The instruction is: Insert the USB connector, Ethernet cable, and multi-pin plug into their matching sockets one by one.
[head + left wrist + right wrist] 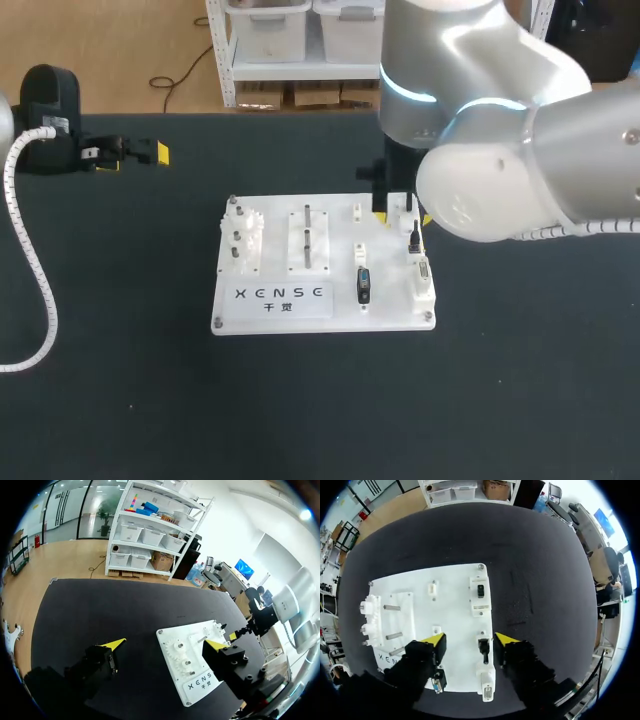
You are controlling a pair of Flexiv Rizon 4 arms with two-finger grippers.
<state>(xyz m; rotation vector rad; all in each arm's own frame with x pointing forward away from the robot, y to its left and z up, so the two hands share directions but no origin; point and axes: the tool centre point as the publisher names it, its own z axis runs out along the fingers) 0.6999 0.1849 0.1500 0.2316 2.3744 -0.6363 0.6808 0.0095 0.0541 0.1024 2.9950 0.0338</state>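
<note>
Black table (120,400), white socket board (338,250); right jaws apart either side of a black connector (483,650), left jaws apart

Table cover (120,400): matt black, cloth-like, faintly speckled. Fixture board (335,240): smooth white plastic, slight sheen. Pegs (392,608) on it: bare grey metal. Right arm shell (480,70), upper right of frame: glossy silver, smooth.
</note>
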